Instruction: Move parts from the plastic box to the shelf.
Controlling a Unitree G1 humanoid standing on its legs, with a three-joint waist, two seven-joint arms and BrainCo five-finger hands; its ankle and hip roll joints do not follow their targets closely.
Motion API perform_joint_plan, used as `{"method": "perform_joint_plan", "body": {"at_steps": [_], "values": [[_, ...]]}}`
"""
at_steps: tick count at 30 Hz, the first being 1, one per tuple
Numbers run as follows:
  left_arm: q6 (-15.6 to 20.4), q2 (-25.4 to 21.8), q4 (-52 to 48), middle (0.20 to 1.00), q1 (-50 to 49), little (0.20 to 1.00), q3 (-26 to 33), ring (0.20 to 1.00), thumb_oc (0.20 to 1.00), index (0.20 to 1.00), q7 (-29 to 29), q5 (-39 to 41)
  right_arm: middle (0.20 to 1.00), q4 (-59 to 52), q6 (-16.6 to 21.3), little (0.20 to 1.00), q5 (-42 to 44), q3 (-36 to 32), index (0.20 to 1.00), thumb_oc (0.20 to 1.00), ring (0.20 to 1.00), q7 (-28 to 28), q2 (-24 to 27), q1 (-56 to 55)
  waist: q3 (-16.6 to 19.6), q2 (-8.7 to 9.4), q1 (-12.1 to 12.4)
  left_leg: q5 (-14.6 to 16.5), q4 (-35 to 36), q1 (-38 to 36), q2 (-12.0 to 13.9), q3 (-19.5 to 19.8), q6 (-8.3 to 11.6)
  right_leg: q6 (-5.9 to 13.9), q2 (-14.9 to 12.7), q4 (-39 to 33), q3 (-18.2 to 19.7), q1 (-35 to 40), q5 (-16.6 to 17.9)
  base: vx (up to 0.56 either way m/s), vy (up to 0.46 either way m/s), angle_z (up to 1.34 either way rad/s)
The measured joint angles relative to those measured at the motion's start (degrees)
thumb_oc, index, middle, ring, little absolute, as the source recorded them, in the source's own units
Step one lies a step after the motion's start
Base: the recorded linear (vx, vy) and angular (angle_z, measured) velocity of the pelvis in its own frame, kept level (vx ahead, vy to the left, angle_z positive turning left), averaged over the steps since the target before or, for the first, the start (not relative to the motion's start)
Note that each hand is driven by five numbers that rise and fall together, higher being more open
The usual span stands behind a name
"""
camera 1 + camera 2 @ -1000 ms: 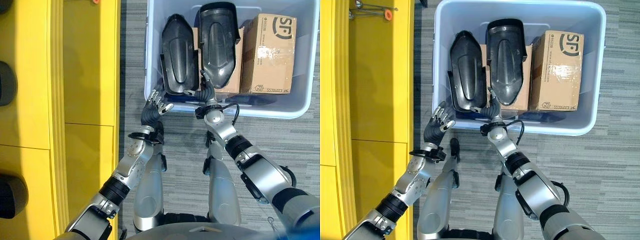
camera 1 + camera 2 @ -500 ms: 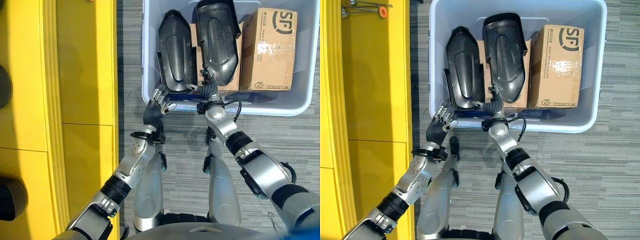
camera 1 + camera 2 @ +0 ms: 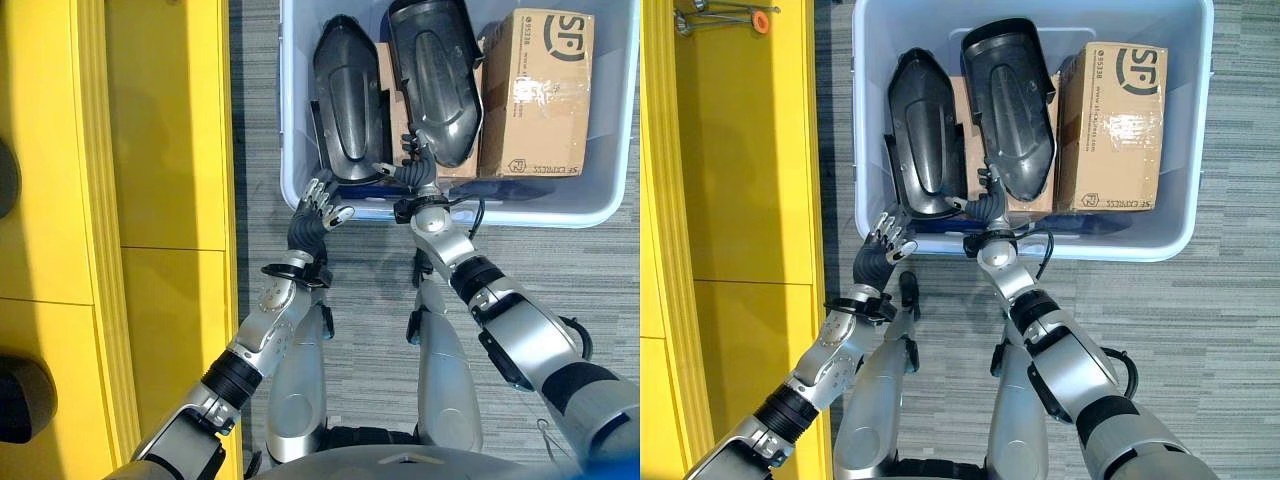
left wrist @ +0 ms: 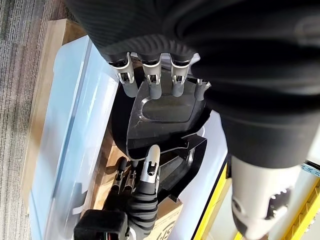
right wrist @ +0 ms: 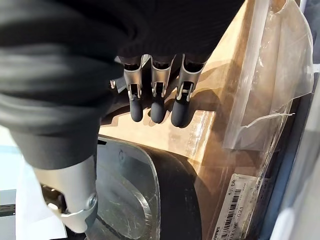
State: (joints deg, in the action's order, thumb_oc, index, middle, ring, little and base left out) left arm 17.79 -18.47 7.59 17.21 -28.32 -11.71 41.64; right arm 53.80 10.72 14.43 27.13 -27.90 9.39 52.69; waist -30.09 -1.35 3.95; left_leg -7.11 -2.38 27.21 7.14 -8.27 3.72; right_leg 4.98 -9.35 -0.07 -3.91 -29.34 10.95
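Two long black moulded parts stand side by side in the pale plastic box (image 3: 540,214): the left part (image 3: 345,95) and the right part (image 3: 435,80). My right hand (image 3: 414,178) reaches over the front rim to the near end of the right part. It is open: its fingers (image 5: 152,107) point at the brown cardboard (image 5: 210,125) behind that part, and its thumb (image 5: 75,200) is on the other side of the part's black edge (image 5: 165,200). My left hand (image 3: 312,212) hovers open just outside the box's front left corner, facing the left part (image 4: 160,112).
A taped cardboard carton (image 3: 535,95) fills the box's right side. The yellow shelf (image 3: 170,150) runs along the left, with dark parts at its outer edge (image 3: 15,400). Grey carpet lies between shelf and box.
The whole picture has shifted slightly, so the camera moved. My right hand has pushed the right part's near end a little to the right. The left hand has hardly moved.
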Motion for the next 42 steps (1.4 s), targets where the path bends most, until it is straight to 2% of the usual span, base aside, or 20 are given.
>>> {"method": "perform_joint_plan", "body": {"at_steps": [11, 21, 31, 42], "values": [[0.4, 0.0, 0.0, 1.000, 0.2, 1.000, 0.0, 1.000, 1.000, 1.000, -0.1, 0.0, 1.000, 0.4, 0.0, 1.000, 0.0, -1.2, 1.000, 1.000, 1.000, -1.6, 0.3, 1.5, 0.0, -0.03, 0.0, -0.1, -0.7, 1.8, 0.0, 0.7, 0.02, -0.02, -0.1, 0.4, -0.5, -1.3, 0.0, 0.00, 0.000, 0.01], [0.4, 0.2, 0.0, 1.000, 1.1, 1.000, 0.2, 1.000, 1.000, 1.000, -1.7, -0.1, 1.000, -9.4, -0.5, 1.000, 1.3, -0.9, 1.000, 1.000, 1.000, -1.5, 0.1, -2.5, 0.0, -0.01, -0.1, -0.1, -0.6, 1.9, 0.0, 0.7, 0.00, -0.01, 0.1, 0.5, -0.4, -1.5, 0.0, 0.00, 0.000, 0.00], [0.4, 0.2, 0.0, 1.000, 1.2, 1.000, 0.3, 1.000, 1.000, 1.000, -2.4, -0.2, 1.000, -16.8, -0.2, 1.000, 2.1, -0.2, 1.000, 1.000, 1.000, -1.5, 0.1, -5.6, -0.1, 0.14, -1.3, -0.1, -0.6, 1.9, 0.0, 0.7, 0.00, -0.02, 0.1, 0.5, -0.5, -1.5, -0.1, 0.00, 0.000, 0.00], [0.4, 0.2, 0.0, 1.000, 1.5, 1.000, 0.2, 1.000, 1.000, 1.000, -2.5, -0.3, 1.000, -16.8, -0.2, 1.000, 2.2, 0.0, 1.000, 1.000, 1.000, -1.6, 0.1, -5.8, -0.1, 0.19, -1.4, -0.1, -0.5, 2.4, 0.0, 1.0, 0.00, -0.04, 0.1, 0.5, -0.9, -1.7, -0.3, 0.00, 0.001, 0.00]]}}
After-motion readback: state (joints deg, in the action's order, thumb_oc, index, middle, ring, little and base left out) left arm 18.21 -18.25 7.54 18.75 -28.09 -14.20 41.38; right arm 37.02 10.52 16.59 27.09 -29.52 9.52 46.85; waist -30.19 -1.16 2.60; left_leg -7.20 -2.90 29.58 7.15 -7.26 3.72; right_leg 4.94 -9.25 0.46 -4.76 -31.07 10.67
